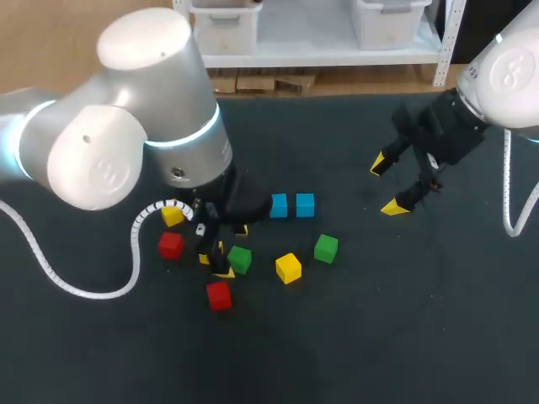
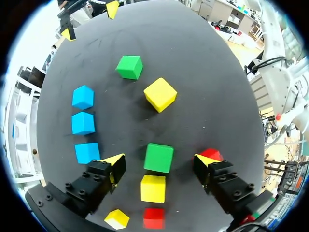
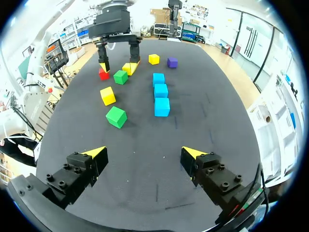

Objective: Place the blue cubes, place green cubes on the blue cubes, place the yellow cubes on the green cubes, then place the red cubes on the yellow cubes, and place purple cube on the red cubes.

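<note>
Three blue cubes point(image 2: 83, 123): close row, head view centre, only two visible there. Right green cube point(image 1: 326, 248) and left green cube point(image 1: 239, 259) below them, middle yellow cube point(image 1: 288, 268) between. Left yellow cube point(image 1: 173, 215) centre-left, upper red cube point(image 1: 171, 245) just below it. Lower red cube point(image 1: 218, 295) under left green. Third yellow cube point(image 2: 153, 188) just beside left green. Purple cube point(image 3: 172, 62) beyond the blue row's end. All lie singly.

I can read no text, number or sign in any of my views. The round joint cap on my left arm point(image 1: 105, 172) and the one on my right arm point(image 1: 512, 74) each carry a faint raised mark, too dim for me to make out.
</note>
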Robot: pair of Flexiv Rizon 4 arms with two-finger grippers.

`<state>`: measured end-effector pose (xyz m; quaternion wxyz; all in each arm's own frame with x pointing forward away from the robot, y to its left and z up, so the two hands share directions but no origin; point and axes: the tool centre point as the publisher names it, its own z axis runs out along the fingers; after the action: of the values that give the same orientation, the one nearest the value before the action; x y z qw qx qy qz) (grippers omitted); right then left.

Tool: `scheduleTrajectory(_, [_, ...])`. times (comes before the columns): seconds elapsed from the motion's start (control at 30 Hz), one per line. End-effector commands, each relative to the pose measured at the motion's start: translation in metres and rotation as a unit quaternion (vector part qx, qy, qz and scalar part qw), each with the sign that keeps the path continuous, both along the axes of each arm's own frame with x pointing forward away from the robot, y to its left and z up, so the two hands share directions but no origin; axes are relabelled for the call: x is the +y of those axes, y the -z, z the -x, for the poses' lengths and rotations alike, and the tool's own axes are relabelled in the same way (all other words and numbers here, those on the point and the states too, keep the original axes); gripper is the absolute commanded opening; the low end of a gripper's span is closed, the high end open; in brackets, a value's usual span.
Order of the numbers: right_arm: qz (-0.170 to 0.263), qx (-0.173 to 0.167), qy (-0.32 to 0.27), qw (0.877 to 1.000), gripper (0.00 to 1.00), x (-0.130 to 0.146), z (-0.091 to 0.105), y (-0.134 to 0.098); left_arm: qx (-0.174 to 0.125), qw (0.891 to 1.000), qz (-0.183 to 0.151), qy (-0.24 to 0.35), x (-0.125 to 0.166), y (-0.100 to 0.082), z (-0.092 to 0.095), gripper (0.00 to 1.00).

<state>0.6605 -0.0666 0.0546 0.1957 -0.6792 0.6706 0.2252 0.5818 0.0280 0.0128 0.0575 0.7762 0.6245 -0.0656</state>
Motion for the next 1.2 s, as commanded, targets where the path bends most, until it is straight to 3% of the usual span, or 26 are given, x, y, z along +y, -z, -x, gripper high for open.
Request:
scheduleTrajectory(0.03, [-0.001, 0.000, -0.001, 1.000, 1.00, 0.000, -0.001, 0.000, 0.003, 1.000, -0.002, 0.003, -0.001, 0.004, -0.008, 0.85])
scheduleTrajectory(0.1, [-0.001, 0.000, -0.001, 1.000, 1.00, 0.000, -0.001, 0.000, 0.004, 1.000, -0.003, 0.005, -0.001, 0.007, -0.009, 0.78])
scheduleTrajectory(0.2, [-0.001, 0.000, -0.001, 1.000, 1.00, 0.000, -0.001, 0.000, 0.007, 1.000, -0.004, 0.007, 0.000, 0.009, -0.010, 0.52])
scheduleTrajectory(0.33, [-0.001, 0.000, -0.001, 1.000, 1.00, 0.000, -0.001, 0.000, 0.009, 1.000, -0.006, 0.009, 0.002, 0.012, -0.009, 0.44])
scheduleTrajectory(0.53, [-0.001, 0.000, -0.001, 1.000, 1.00, 0.000, -0.001, 0.000, 0.014, 1.000, -0.007, 0.005, 0.005, 0.012, -0.005, 0.44])
scheduleTrajectory(0.63, [-0.001, 0.000, -0.001, 1.000, 1.00, 0.000, -0.001, 0.000, 0.015, 1.000, -0.005, 0.001, 0.006, 0.011, -0.003, 0.26])
scheduleTrajectory(0.67, [-0.001, 0.000, -0.001, 1.000, 1.00, 0.000, -0.001, 0.000, 0.015, 1.000, -0.005, 0.000, 0.006, 0.010, -0.002, 0.09])
scheduleTrajectory(0.7, [-0.001, 0.000, -0.001, 1.000, 1.00, 0.000, -0.001, 0.000, 0.014, 1.000, -0.005, -0.001, 0.005, 0.008, -0.002, 0.00])
scheduleTrajectory(1.0, [-0.001, 0.000, -0.001, 1.000, 1.00, 0.000, -0.001, 0.000, 0.005, 1.000, -0.002, -0.013, -0.001, -0.020, -0.004, 0.00])
scheduleTrajectory(1.2, [-0.001, 0.000, -0.001, 1.000, 1.00, 0.000, -0.001, 0.000, -0.013, 0.999, 0.010, -0.043, -0.010, -0.042, -0.019, 0.00])
